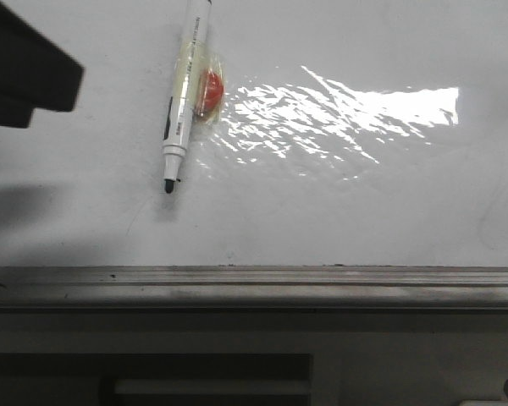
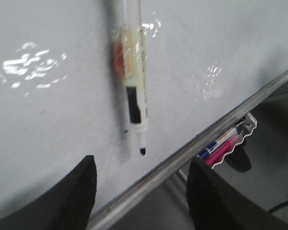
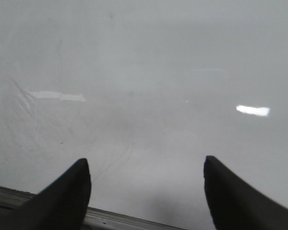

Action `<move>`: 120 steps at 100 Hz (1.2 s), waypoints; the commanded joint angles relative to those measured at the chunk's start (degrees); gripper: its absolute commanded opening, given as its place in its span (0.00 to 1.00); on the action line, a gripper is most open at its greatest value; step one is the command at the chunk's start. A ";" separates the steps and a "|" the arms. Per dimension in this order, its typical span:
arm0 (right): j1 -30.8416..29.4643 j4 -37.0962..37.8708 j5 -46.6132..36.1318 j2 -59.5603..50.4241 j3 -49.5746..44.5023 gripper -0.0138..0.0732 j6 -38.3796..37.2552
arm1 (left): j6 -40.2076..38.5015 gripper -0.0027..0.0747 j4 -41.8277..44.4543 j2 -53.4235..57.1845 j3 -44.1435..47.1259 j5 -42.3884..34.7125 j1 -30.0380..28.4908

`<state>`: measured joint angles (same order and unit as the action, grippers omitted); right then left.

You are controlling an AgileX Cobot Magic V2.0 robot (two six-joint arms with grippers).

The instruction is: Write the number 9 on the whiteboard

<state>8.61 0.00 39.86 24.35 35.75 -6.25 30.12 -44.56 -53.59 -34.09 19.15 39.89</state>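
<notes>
The whiteboard (image 1: pixel 339 203) is glossy white-grey with a bright glare patch and a grey metal rail (image 1: pixel 254 283) along its near edge. A white marker (image 1: pixel 184 93) with a black tip and a taped red piece lies on it at upper left. It also shows in the left wrist view (image 2: pixel 134 81). No number 9 is visible on the board. My left gripper (image 2: pixel 141 175) is open and empty, above the rail (image 2: pixel 192 148) short of the marker tip. My right gripper (image 3: pixel 146 179) is open and empty over bare board (image 3: pixel 144 72), with faint smudges.
A dark block of the left arm (image 1: pixel 21 72) sits at the upper left of the front view. Below the rail in the left wrist view a tray (image 2: pixel 228 143) holds pink and blue pens. A dark recess (image 1: pixel 152 372) lies under the board's front edge.
</notes>
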 commanded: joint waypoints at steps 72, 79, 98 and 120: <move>-0.03 -3.70 -4.08 0.85 2.26 0.67 6.25 | 0.84 0.01 -4.48 -16.40 -5.67 -14.10 7.82; -0.03 -13.42 -2.31 1.14 2.84 0.67 18.94 | 5.34 0.01 -3.15 -14.39 -6.20 -8.72 7.82; 2.81 -41.15 5.29 5.61 3.49 0.67 50.59 | 31.12 0.01 -2.56 -8.35 -6.57 10.71 7.82; 10.15 -54.29 5.37 13.70 3.49 0.67 71.18 | 41.32 0.01 -2.44 -6.51 -6.57 12.37 7.82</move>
<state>16.11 -47.27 48.13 34.64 37.15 56.73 68.98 -45.34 -61.37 -38.72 34.26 47.49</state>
